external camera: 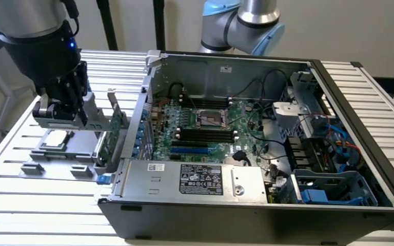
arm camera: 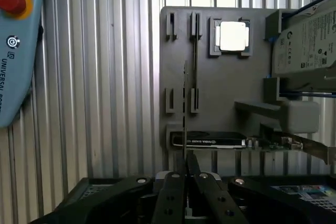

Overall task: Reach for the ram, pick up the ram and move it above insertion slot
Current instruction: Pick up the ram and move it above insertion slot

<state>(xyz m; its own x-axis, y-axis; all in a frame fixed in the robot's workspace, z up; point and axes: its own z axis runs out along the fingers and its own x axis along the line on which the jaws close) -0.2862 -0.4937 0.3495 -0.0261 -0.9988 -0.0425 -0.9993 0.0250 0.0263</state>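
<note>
Gripper (arm camera: 185, 182) (external camera: 63, 115): black two-finger type, fingers drawn almost together. A long, thin green circuit-board stick, the ram (arm camera: 185, 108), is pinched between them. In the wrist view the stick is seen edge-on as a narrow dark line running straight out from the fingertips.

Under the gripper: a flat grey plastic fixture tray (arm camera: 220, 87) (external camera: 60, 156) with pairs of small upright slotted holders. The ram is lined up between two rows of these holders. Whether its far edge is touching the tray or clear of it cannot be told.

Near the gripper, on the same tray:
- a square silver processor chip (arm camera: 232, 36) (external camera: 55, 137) seated in a recess;
- a wider green expansion card with a metal bracket (arm camera: 210, 141) (external camera: 118, 123), stood on edge just beside the fingers;
- a silver hard drive with a printed label (arm camera: 307, 40), set at the tray's edge, further off.

The tray is carried on a ribbed aluminium table (arm camera: 105, 77) (external camera: 39, 205). A light blue teach pendant with a red button (arm camera: 16, 51) is noted on the table, well apart from the gripper.

An open black computer case (external camera: 252, 223) is noted beside the tray; its row of dark memory slots (external camera: 204, 134) on the green motherboard lies well apart from the gripper and the held ram.
</note>
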